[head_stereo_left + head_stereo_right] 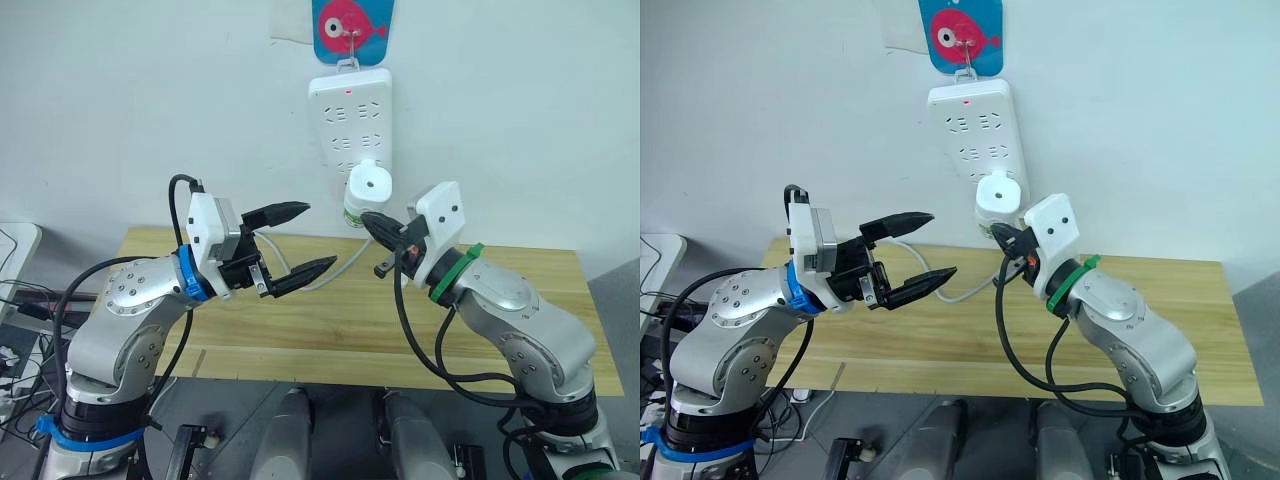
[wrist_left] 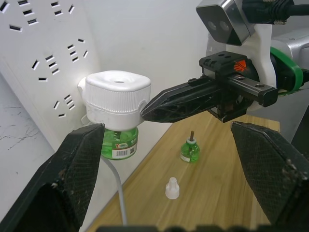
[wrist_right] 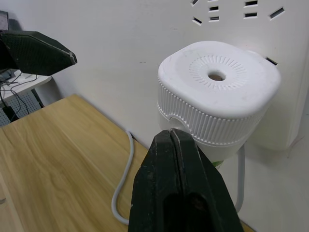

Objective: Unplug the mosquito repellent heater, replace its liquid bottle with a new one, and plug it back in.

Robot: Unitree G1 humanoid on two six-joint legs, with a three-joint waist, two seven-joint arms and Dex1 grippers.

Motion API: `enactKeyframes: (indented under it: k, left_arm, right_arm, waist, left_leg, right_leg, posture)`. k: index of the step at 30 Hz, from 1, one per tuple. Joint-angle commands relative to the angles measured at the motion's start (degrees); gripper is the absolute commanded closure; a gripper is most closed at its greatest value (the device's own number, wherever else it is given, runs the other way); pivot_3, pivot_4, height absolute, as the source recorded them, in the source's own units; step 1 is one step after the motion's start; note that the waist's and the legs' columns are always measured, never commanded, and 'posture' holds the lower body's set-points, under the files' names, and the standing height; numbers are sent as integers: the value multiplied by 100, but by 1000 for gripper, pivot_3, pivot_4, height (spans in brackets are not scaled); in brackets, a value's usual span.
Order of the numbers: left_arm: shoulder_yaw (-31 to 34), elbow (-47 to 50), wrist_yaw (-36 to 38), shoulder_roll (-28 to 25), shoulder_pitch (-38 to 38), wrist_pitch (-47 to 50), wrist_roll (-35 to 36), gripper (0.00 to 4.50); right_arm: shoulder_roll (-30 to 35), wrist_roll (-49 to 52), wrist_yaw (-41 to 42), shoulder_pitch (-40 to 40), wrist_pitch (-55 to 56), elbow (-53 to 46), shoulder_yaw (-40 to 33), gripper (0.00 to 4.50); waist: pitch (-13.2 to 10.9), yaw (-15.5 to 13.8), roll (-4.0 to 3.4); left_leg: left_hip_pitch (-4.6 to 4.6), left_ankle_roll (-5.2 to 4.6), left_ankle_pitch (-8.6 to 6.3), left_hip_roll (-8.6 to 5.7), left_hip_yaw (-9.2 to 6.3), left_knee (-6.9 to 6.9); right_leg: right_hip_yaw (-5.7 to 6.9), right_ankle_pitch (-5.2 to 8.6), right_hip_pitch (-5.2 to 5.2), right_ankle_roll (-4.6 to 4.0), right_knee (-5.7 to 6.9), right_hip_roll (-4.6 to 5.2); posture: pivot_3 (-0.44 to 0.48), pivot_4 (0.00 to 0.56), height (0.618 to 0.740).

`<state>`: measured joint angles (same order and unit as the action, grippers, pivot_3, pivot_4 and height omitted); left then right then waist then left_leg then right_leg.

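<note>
Touching heater [image 3: 219, 92], right tool [image 2: 147, 110] closed, empty; left tool [image 1: 300, 240] wide open; prongs hidden.

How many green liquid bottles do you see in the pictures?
2: one bottle fitted under the mosquito repellent heater on the power strip, one spare bottle standing on the table. Others may be hidden.

The heater [image 1: 367, 186] sits plugged in the wall strip [image 1: 350, 120], so its back is blocked. The right gripper [image 2: 145, 110] (fingers together) crowds one side. The left gripper [image 1: 308, 240], jaws wide, has open air ahead.
</note>
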<state>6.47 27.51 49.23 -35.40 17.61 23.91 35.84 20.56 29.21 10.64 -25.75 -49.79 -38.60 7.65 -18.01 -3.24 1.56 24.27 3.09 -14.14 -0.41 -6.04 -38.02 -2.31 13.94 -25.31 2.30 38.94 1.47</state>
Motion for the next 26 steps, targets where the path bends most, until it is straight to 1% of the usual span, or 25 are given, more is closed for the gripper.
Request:
enactKeyframes:
  k: [1,3,6,8,10,12,16,17,26]
  left_arm:
    - [21,71,68,-36,-37,-217,-67,36]
    - [55,-34,100,-72,-57,-253,-107,36]
    - [102,-124,86,-115,-130,-270,-165,0]
    - [142,-202,-136,-128,-146,-182,-278,0]
    - [104,-395,-251,-211,-143,-266,-587,0]
    - [102,-552,-354,-247,-117,-275,-765,0]
    - [63,-584,-323,-297,-69,-378,-916,0]
    - [42,-596,-324,-309,-37,-382,-963,0]
    - [-29,-666,-253,-295,41,-396,-1084,0]
  right_arm:
    - [313,339,409,205,-70,-618,-333,4500]
    - [612,581,679,414,-118,-865,-594,4500]
    - [992,907,1003,663,-128,-1107,-975,3951]
    - [1326,966,1292,884,41,-1223,-1288,3237]
    - [1607,812,1497,1144,357,-1234,-1596,2446]
    - [1707,674,1572,1343,650,-1190,-1823,1734]
    - [1772,585,1655,1570,971,-1180,-1969,244]
    - [1777,578,1662,1644,1021,-1215,-1988,58]
    - [1688,498,1373,1807,1021,-1328,-1776,58]
  waist:
    - [0,-9,0]
    - [0,-28,0]
    - [0,-36,0]
    - [0,-50,0]
    - [0,-76,0]
    - [0,-102,0]
    - [0,-128,1]
    - [0,-139,1]
    - [1,-153,2]
  left_leg:
    - [0,0,0,1,0,2]
    - [1,-1,-1,0,-1,7]
    - [2,-2,-2,-1,2,8]
    - [1,-2,-2,0,0,9]
    - [1,-2,-2,-2,0,9]
    - [1,-2,-2,-4,3,9]
    - [-1,-2,-2,-2,6,9]
    - [-1,-2,-2,-2,5,9]
    - [-1,0,-2,0,5,9]
  right_leg:
    - [0,0,0,0,-2,1]
    - [0,0,2,0,-10,3]
    - [-1,0,2,0,-13,3]
    - [0,1,2,1,-11,2]
    - [2,1,3,1,-12,0]
    - [-1,1,4,1,-12,-1]
    - [-3,1,4,1,-12,-2]
    - [-3,1,4,1,-13,-2]
    - [-3,1,5,1,-13,2]
  posture:
    - [272,292,740]
    - [274,290,740]
    - [274,291,740]
    - [278,291,740]
    - [286,289,740]
    - [286,289,740]
    - [297,283,740]
    - [297,283,740]
    - [296,273,740]
